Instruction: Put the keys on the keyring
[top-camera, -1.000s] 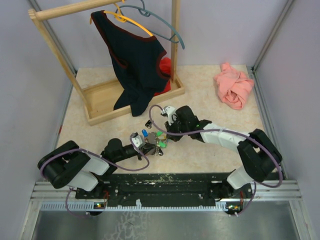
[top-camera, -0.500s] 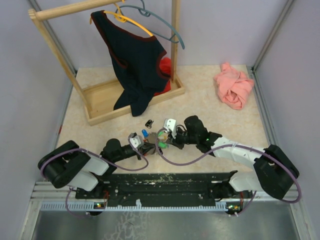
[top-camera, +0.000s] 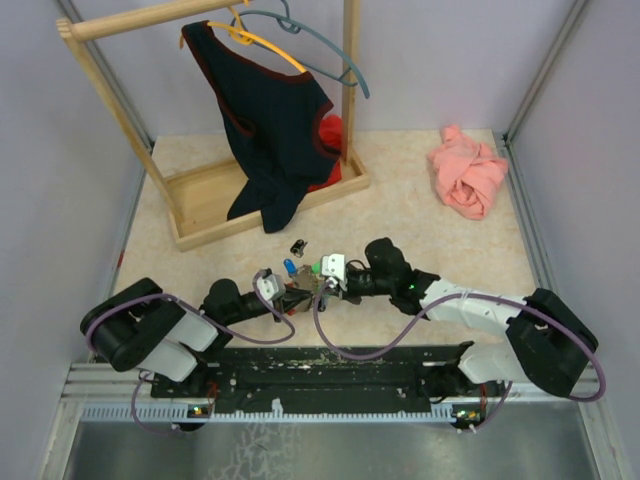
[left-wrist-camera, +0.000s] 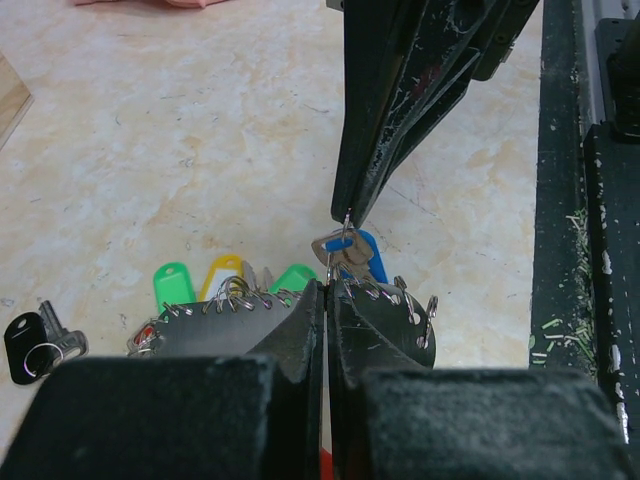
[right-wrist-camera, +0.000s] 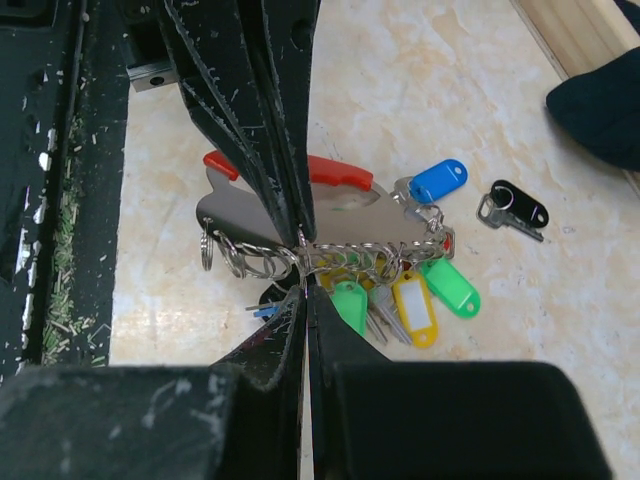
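Note:
The keyring (right-wrist-camera: 340, 228) is a silvery plate edged with a row of wire rings (left-wrist-camera: 240, 297), lying between both grippers (top-camera: 308, 289). Keys with green (right-wrist-camera: 451, 287), yellow (right-wrist-camera: 413, 311) and blue (right-wrist-camera: 438, 180) heads hang from it. My left gripper (left-wrist-camera: 328, 291) is shut on the plate's edge. My right gripper (right-wrist-camera: 303, 287) is shut on a thin wire ring at the plate's rim; in the left wrist view a small blue-headed key (left-wrist-camera: 362, 254) hangs just under its fingertips (left-wrist-camera: 350, 205). A loose black-headed key (right-wrist-camera: 517, 208) lies apart on the table (top-camera: 298, 246).
A wooden clothes rack (top-camera: 215, 195) with a dark garment (top-camera: 270, 110) on a hanger stands at the back left. A pink cloth (top-camera: 468, 172) is bunched at the back right. The black base rail (top-camera: 330, 365) runs along the near edge.
My right arm has turned its gripper and raised it slightly, still at the keyring beside the left gripper. The left gripper has barely moved.

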